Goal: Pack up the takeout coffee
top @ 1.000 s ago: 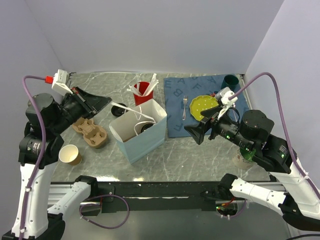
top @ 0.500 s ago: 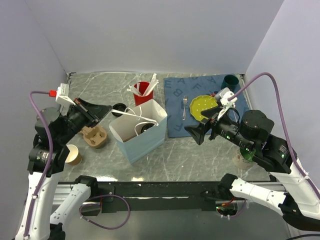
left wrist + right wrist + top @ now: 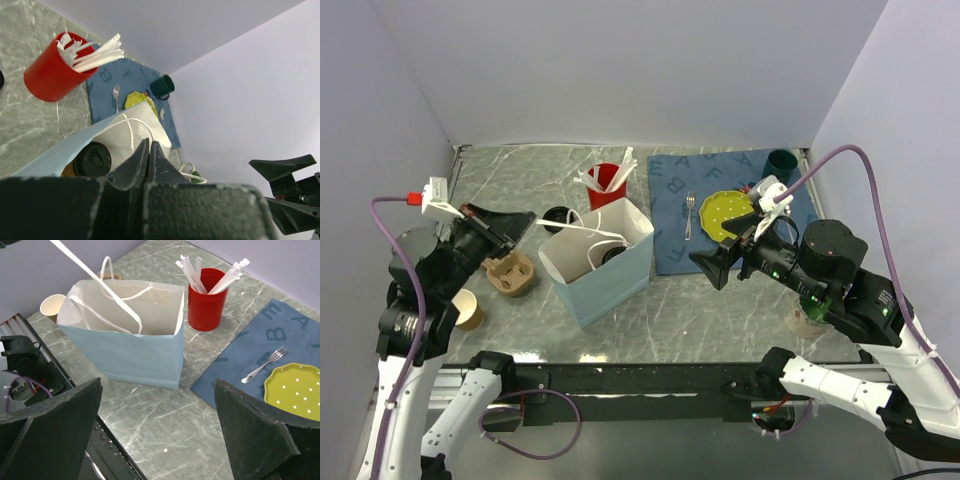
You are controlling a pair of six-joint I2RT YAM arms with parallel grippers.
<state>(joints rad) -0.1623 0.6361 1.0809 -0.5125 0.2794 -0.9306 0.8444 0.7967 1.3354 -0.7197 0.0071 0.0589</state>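
The takeout coffee [image 3: 611,255] stands inside the open light-blue paper bag [image 3: 610,282]; only its black lid and a sliver of brown cup show. In the left wrist view the lid [image 3: 92,159] sits just behind the bag's rim. My left gripper [image 3: 516,222] is left of the bag and shut on a white straw, whose other end reaches into the bag. My right gripper [image 3: 712,268] is open and empty, held above the table right of the bag [image 3: 125,355]. In the right wrist view the coffee is hidden by the bag's wall.
A red cup of white utensils [image 3: 605,183] stands behind the bag. A loose black lid [image 3: 557,215], a brown cup carrier [image 3: 510,273] and a lidless paper cup [image 3: 468,309] are at the left. A blue mat [image 3: 675,215] holds a yellow plate [image 3: 728,212], fork and teal mug [image 3: 781,162].
My left arm has drawn back and down to the left with the straw still in its jaws, uncovering the loose black lid. The right arm has not moved.
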